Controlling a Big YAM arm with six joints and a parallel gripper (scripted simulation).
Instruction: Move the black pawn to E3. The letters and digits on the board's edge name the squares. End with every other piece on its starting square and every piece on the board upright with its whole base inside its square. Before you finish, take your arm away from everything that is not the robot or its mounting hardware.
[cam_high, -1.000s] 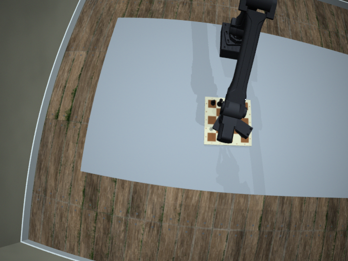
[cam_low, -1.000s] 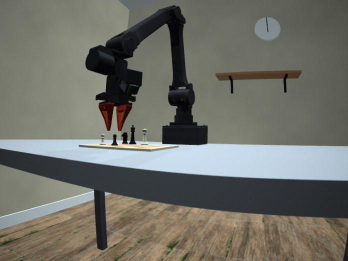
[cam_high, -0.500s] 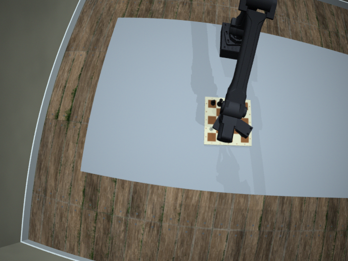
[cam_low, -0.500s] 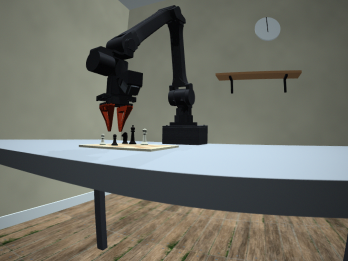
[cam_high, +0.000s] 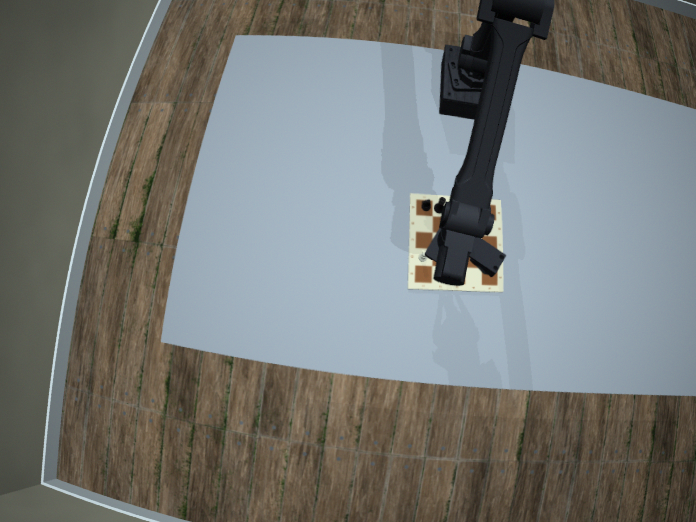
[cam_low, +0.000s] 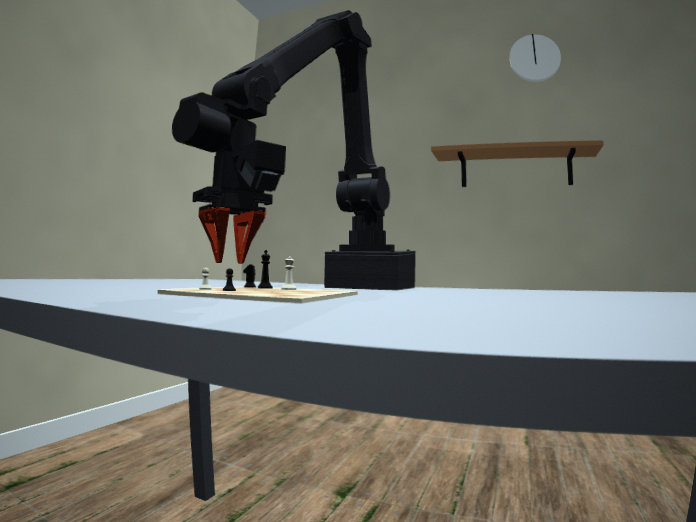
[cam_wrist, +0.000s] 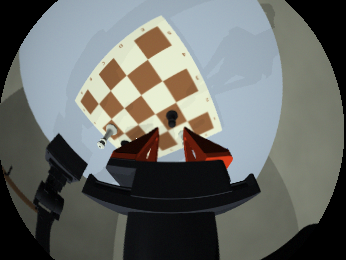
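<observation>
Even, moderately bright light, several soft overlapping arm shadows on the counter (cam_high: 292, 185), no glare, top view bends the room edges, wrist view is a dark-rimmed fisheye circle, slightly soft and low-resolution throughout.

A plain room in a home: wood-plank floor (cam_low: 348, 471), olive walls (cam_low: 101, 112), a wall clock (cam_low: 534, 57), a wooden shelf (cam_low: 516, 150), and a grey table (cam_low: 449, 331).
</observation>
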